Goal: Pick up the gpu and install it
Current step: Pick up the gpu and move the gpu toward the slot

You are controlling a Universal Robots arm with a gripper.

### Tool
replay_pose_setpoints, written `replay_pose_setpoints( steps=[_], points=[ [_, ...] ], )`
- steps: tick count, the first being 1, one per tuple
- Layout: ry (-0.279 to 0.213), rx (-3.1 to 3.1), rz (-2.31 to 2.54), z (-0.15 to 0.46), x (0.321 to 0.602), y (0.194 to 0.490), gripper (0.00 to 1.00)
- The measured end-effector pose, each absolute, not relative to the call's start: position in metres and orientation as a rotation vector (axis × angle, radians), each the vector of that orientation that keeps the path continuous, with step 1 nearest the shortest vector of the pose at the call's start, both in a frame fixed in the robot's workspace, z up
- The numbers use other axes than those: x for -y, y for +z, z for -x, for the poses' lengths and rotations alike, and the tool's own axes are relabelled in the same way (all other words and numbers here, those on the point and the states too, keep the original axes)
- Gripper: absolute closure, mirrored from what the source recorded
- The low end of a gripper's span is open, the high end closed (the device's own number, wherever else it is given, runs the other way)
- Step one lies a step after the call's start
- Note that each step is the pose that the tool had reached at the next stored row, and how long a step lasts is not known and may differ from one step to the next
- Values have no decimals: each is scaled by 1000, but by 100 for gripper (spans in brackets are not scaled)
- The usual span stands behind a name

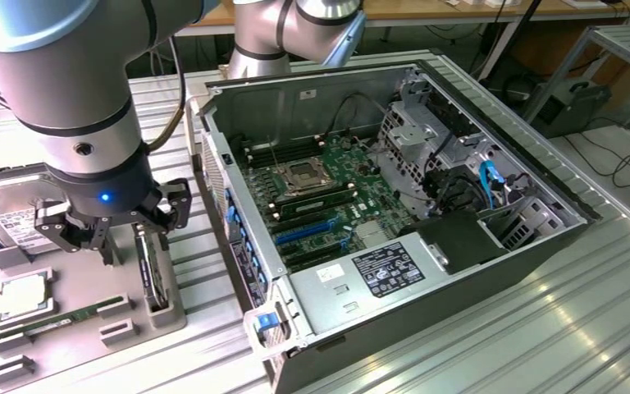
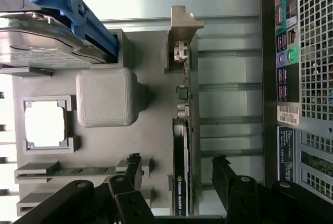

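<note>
Pincer (image 1: 129, 234) spread wide, the arm hangs just above the gpu (image 2: 181, 182), which stands on edge in its tray (image 2: 151, 78) slot on the worktop (image 1: 512, 328) beside the open computer case (image 1: 577, 217). The card's long axis runs between the fingers.

A ribbed metal table (image 1: 577, 328) carries a grey parts tray (image 1: 85, 283) beside an open computer case (image 1: 282, 103)

A robotics lab or workshop: an industrial robot arm (image 1: 75, 107) stands over a ribbed metal bench (image 1: 534, 328) bearing an open computer case (image 1: 293, 103) and a grey parts tray (image 1: 79, 287). Cables (image 1: 622, 164) trail across the floor at the exterior view's right, with a wooden desk (image 1: 458, 12) on the far side.
</note>
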State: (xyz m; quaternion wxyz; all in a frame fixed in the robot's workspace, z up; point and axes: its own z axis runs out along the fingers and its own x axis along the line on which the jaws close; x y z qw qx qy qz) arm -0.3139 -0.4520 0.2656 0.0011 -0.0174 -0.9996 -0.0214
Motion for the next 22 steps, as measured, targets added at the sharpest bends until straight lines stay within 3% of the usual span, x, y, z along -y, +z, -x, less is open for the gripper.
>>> replay_pose_setpoints(
  steps=[11,17,22],
  points=[
    [-64,3138,54,313,452,258,34],
    [-9,3139,53,313,444,253,34],
    [-1,3140,5,313,440,248,34]
  ],
)
